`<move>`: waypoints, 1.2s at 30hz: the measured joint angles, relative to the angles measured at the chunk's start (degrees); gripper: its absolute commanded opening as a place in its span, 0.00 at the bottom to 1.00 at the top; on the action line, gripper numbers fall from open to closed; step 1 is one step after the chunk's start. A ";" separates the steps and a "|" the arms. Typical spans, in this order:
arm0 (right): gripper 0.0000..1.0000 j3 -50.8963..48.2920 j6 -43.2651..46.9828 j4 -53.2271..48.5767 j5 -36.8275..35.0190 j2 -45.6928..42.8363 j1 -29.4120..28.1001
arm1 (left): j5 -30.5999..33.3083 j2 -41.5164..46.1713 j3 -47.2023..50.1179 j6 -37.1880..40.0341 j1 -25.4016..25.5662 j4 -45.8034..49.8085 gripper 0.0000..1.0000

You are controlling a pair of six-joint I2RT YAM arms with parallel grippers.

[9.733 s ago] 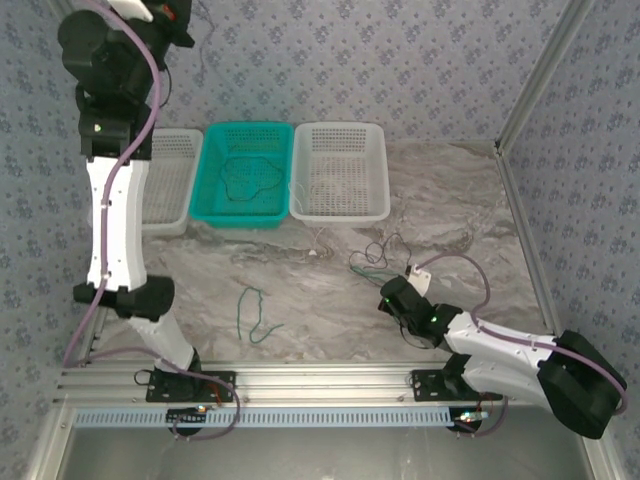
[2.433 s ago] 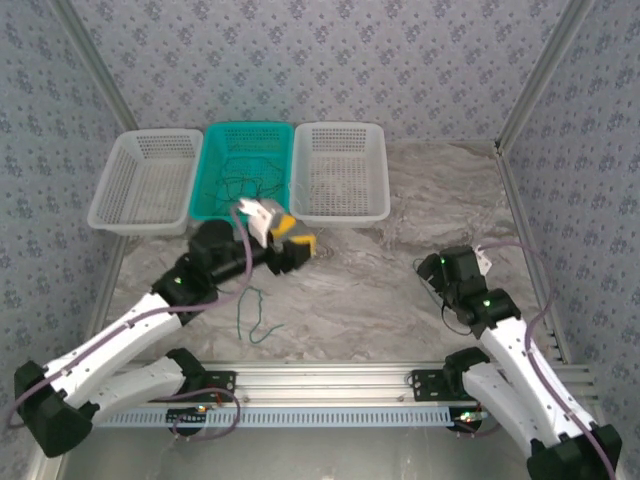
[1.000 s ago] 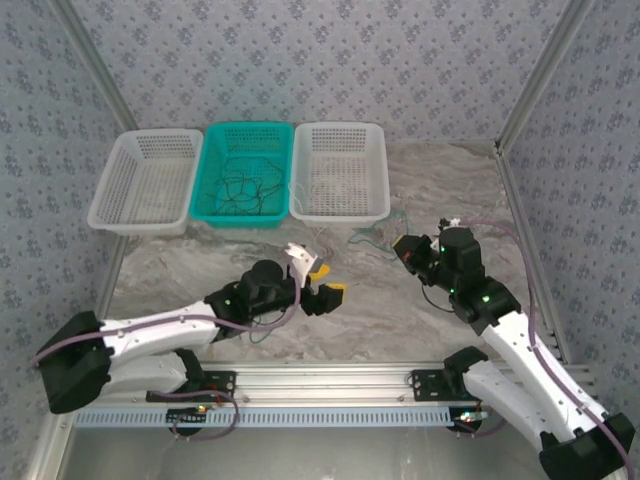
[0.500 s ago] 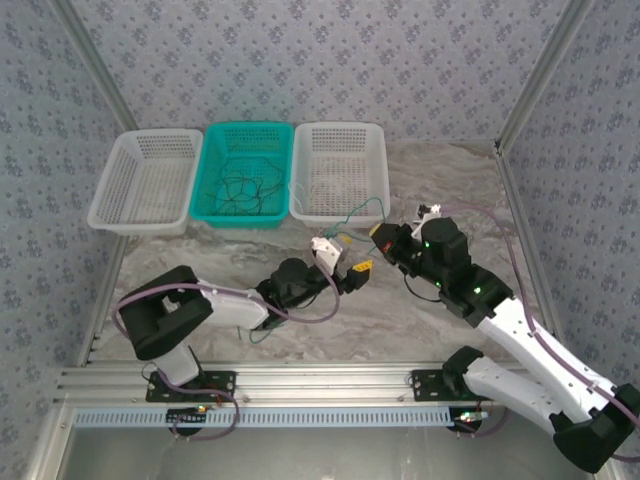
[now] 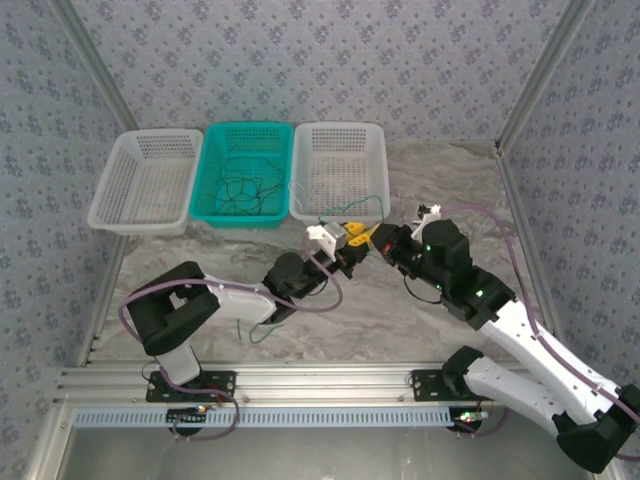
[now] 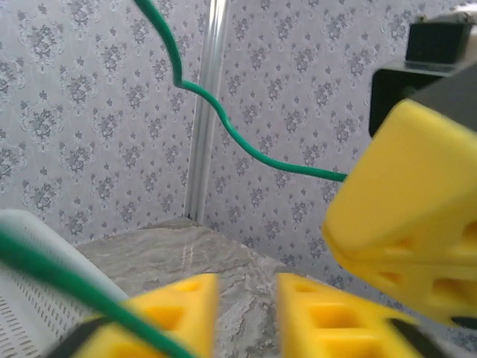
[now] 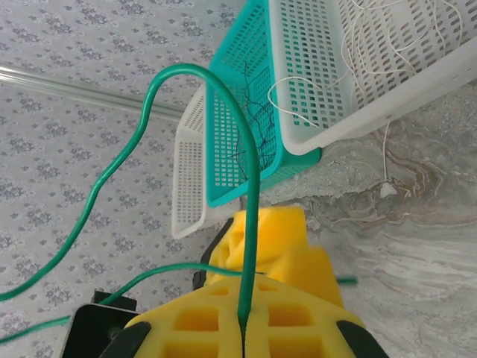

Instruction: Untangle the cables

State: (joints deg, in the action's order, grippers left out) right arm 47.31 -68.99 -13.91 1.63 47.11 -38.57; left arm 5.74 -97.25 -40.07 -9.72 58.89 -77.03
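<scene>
A green cable [image 7: 223, 112] rises in an arch from my right gripper [image 7: 244, 328], which is shut on it above the table's middle [image 5: 372, 238]. The same cable [image 5: 352, 207] loops over toward the right white basket. My left gripper [image 5: 350, 235] is raised right in front of the right one, its yellow fingers [image 7: 272, 239] just behind the pinched cable. In the left wrist view its jaws [image 6: 247, 298] stand a narrow gap apart, with only tabletop showing between them. The green cable [image 6: 223, 127] crosses blurred over the left finger. Dark cables [image 5: 240, 190] lie tangled in the teal basket [image 5: 210, 170].
A white basket [image 5: 340, 125] with thin white wires stands right of the teal one, another white basket [image 5: 110, 190] to its left. A white wire with a small plug [image 7: 385, 190] trails onto the table. A green cable [image 5: 255, 333] lies by the left arm.
The left gripper came down to the right gripper's fingers, and its jaws narrowed from wide open. The right gripper rose, still pinching the green cable.
</scene>
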 measured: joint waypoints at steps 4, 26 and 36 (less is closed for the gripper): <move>0.00 -0.02 1.49 -2.67 -2.21 -1.53 0.48 | 1.38 0.66 0.55 -0.83 -0.50 0.63 0.00; 0.00 -13.29 38.49 -1.60 1.36 -6.88 18.64 | -3.08 63.91 3.02 0.02 -26.88 90.58 0.00; 0.40 -14.34 35.71 2.12 13.16 -6.56 20.55 | -7.61 56.39 -2.67 -8.04 -32.04 88.85 0.00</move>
State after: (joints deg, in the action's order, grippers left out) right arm 32.97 -33.28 -11.79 14.79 40.56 -18.02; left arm -1.87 -40.86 -42.74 -17.76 26.85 11.81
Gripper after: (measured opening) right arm 0.309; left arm 0.045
